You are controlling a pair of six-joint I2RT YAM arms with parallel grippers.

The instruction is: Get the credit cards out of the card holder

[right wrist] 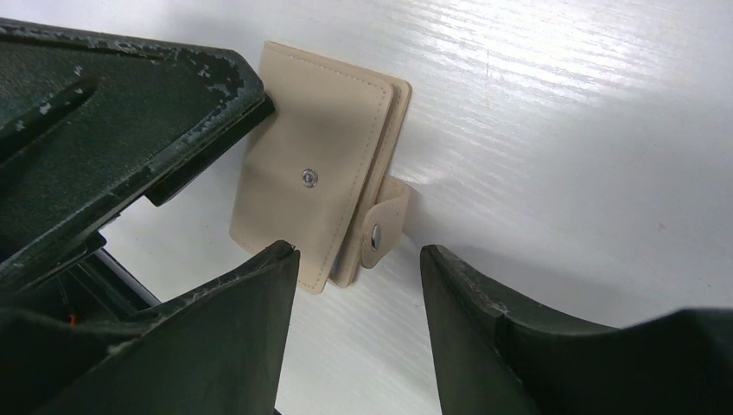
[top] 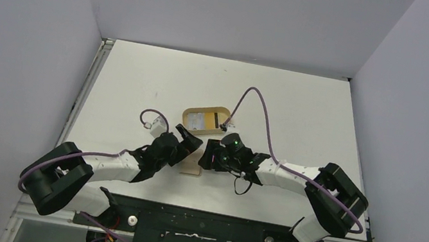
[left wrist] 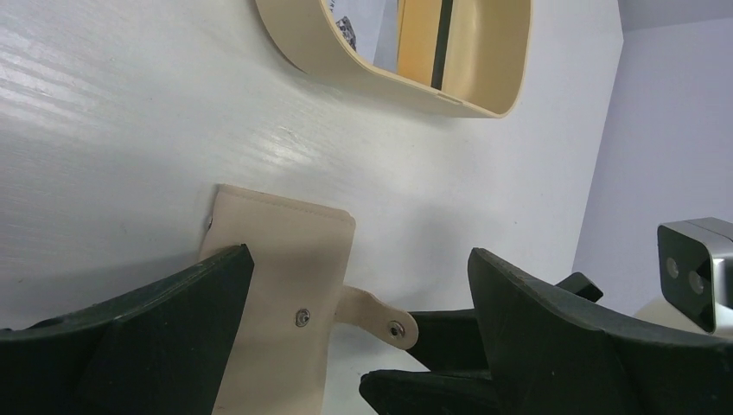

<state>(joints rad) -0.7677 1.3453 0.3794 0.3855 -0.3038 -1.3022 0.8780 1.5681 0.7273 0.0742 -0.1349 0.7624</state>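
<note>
The tan card holder (right wrist: 315, 177) lies folded shut on the white table, its strap tab (right wrist: 385, 220) unsnapped and sticking out at the side. It also shows in the left wrist view (left wrist: 290, 259) and, partly hidden, in the top view (top: 192, 169). My left gripper (left wrist: 359, 255) is open, with one finger (right wrist: 130, 104) over the holder's far corner. My right gripper (right wrist: 359, 285) is open and empty, its jaws on either side of the strap end. A pale credit card (top: 199, 120) lies in the oval tray. No card shows in the holder.
The oval tan tray (left wrist: 294, 43) with a raised rim stands just beyond the holder and also holds an orange card with a black stripe (left wrist: 423, 35). The two grippers (top: 194, 144) (top: 209, 156) are close together, tips nearly touching. Grey walls enclose the table.
</note>
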